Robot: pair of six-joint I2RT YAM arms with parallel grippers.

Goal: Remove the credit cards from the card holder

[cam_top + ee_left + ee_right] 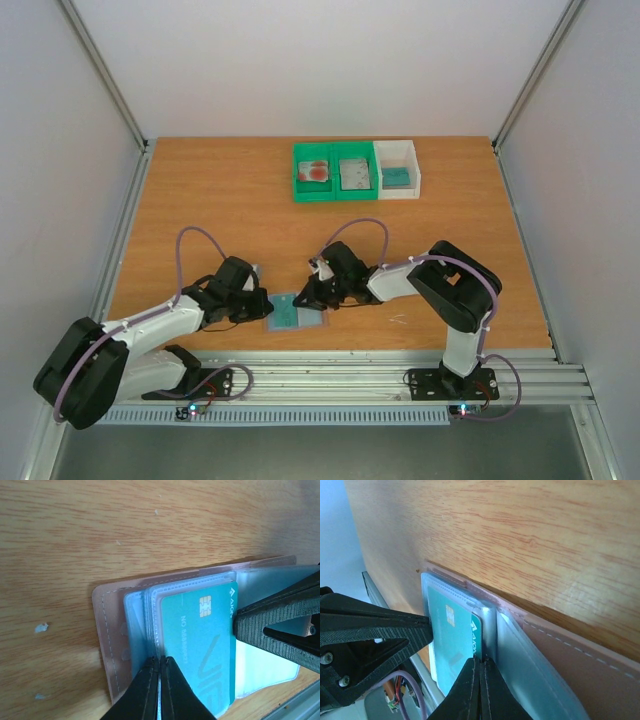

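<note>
Plainly one teal credit card [200, 645] was not yet out. It sat chip-up in a clear sleeve [150, 610] of the card holder [290, 312], which lay open and flat by the middle of the table's [200, 200] near edge, between the two arms. The left hand [159, 667] was pinched shut at the sleeve's edge beside the card, seemingly pinning the card holder; whether it also caught the card I could not tell. The right hand [480, 667] was shut on the card's opposite, logo end, placed to draw it out.

Toward the far edge stood a green two-compartment tray [335, 195] holding a white card with red blotches [316, 172] and a grey-silver card [355, 175]. Just beside it was a white tray [398, 193] with a second teal card [398, 177].

By my judgement most of the job was done: three cards lay sorted and this one remained. Whether others hid in the sleeves behind could not be seen.
</note>
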